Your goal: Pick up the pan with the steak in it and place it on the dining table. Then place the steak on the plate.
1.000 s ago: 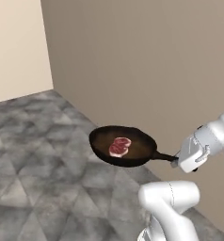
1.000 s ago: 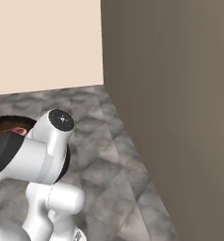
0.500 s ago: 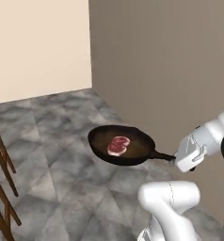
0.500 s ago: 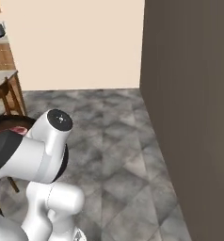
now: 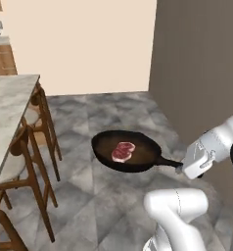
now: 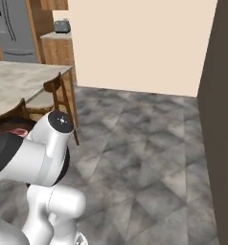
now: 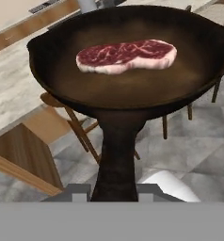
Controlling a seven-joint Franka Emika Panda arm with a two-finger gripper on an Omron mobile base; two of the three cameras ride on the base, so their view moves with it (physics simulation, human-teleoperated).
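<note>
Claw (image 5: 183, 167) is gripping the end of the pan (image 5: 127, 150) handle, holding it level in the air over the floor; steak (image 5: 123, 151) is lying inside. Dining table (image 5: 8, 105) is standing well off to the left, beyond the pan's far rim.

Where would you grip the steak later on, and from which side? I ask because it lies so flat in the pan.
Judging by its pose, from straight above. The steak is a thin slab lying flat on the floor of the pan, well inside the raised rim, so a sideways approach looks blocked. Pinch across its narrow width, fingers either side of the fat edge.
</note>
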